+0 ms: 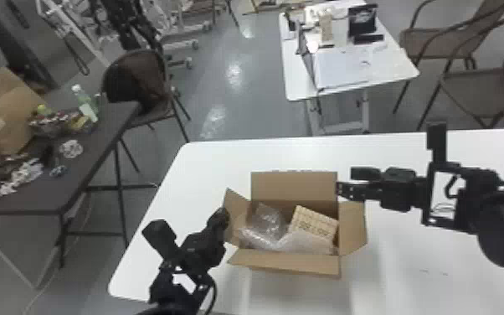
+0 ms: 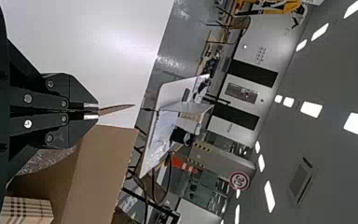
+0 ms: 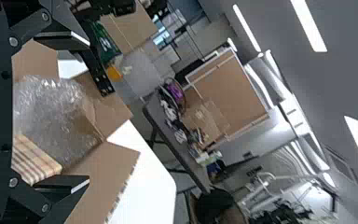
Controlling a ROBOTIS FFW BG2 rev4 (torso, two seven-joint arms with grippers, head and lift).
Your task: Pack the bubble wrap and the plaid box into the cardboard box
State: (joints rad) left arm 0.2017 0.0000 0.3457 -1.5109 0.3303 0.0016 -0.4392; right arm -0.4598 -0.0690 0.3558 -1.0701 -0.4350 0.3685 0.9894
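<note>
Head view: bubble wrap [image 1: 270, 222] and plaid box [image 1: 315, 222] lie inside the cardboard box [image 1: 293, 264] on the surface [image 1: 423, 276]; left gripper [image 1: 222, 213] at its left flap [image 1: 237, 205], right gripper [image 1: 344, 180] by its far right corner. Left wrist view: fingers [image 2: 78, 91] clenched on that flap. Right wrist view: fingers [image 3: 63, 42] released

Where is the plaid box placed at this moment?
In the head view, the plaid box lies inside the open cardboard box, toward its right side, next to the bubble wrap.
</note>
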